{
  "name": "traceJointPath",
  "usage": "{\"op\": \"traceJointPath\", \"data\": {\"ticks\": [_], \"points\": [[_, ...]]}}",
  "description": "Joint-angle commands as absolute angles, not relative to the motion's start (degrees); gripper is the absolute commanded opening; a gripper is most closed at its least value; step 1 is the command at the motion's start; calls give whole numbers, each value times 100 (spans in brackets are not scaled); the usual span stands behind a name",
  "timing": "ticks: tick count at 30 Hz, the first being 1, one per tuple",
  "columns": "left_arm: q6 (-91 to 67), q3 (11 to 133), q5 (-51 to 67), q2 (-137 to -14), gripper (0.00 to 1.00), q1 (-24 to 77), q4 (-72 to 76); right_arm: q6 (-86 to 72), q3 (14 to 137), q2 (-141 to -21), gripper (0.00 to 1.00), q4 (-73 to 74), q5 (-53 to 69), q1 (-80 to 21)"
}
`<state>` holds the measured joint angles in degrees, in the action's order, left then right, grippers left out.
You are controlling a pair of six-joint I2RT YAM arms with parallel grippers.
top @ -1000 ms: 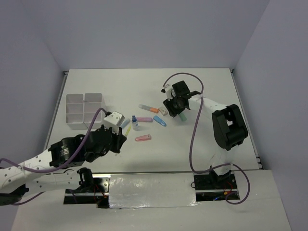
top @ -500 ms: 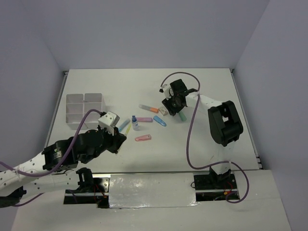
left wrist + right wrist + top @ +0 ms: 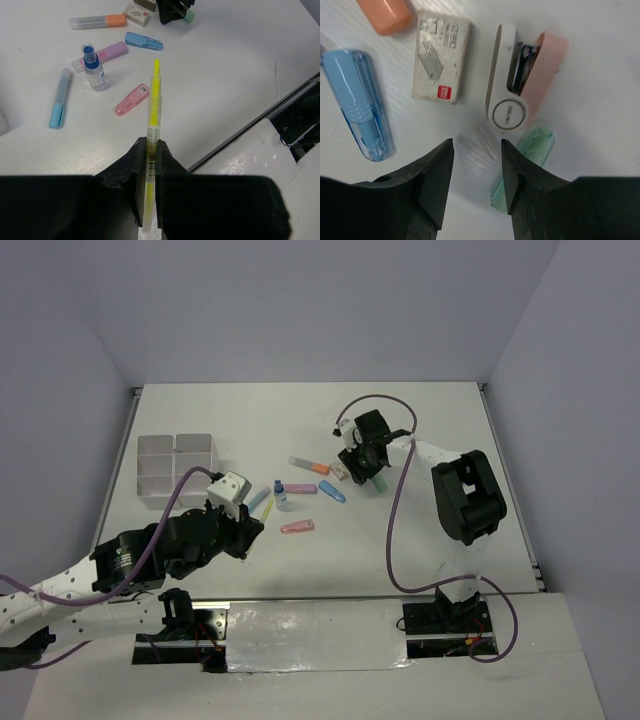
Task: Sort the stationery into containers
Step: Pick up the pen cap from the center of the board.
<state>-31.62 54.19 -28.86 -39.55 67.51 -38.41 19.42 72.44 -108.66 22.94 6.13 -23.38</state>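
My left gripper [image 3: 151, 145] is shut on a thin yellow pen [image 3: 155, 95] that sticks out ahead of the fingers above the table; in the top view the gripper [image 3: 247, 528] is near the table's front left. My right gripper [image 3: 476, 150] is open and empty, low over the table beside a green marker [image 3: 527, 160], a pink mini stapler [image 3: 522, 75] and a small white box [image 3: 440, 57]. A blue marker [image 3: 357, 100] lies to its left. The white six-compartment organizer [image 3: 176, 454] stands at the left.
Loose on the table ahead of the left gripper are a blue-capped bottle [image 3: 93, 70], a pale blue marker [image 3: 59, 97], a pink marker [image 3: 132, 100], a lilac marker [image 3: 102, 55] and an orange-capped marker [image 3: 97, 21]. The table's front edge [image 3: 260, 117] runs close on the right.
The left arm has shifted a little, its gripper staying by the yellow pen. The right gripper moved slightly up-left, then back down over the green marker and stapler.
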Motion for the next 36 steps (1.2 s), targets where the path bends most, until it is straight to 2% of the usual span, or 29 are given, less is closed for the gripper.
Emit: {"op": "traceJointPath", "data": {"ticks": [1,6,16,28,29,31,32,36], "points": [[-3102,5441,-2900,-3911,0,6724,-3665,1846,7075,-10679,51,2258,764,-2364],[-3094,5432,-2865,-3911,0,6724,-3674,1775,6750,-10345,57,1899,774,-2364],[-3076,5414,-2830,-3806,0,6724,-3674,1828,7224,-10916,56,2285,800,-2347],[-3085,5423,-2839,-3815,0,6724,-3683,1609,7401,-11145,30,2821,659,-2355],[-3076,5423,-2848,-3797,0,6732,-3674,1556,7383,-11153,25,2839,668,-2347],[-3076,5423,-2856,-3797,0,6724,-3674,1512,7330,-11180,21,2883,729,-2347],[-3076,5414,-2856,-3797,0,6724,-3683,1442,7321,-11214,13,2935,764,-2347],[-3067,5379,-2795,-3797,0,6724,-3630,986,6945,-10786,4,2664,1220,-2338]]}}
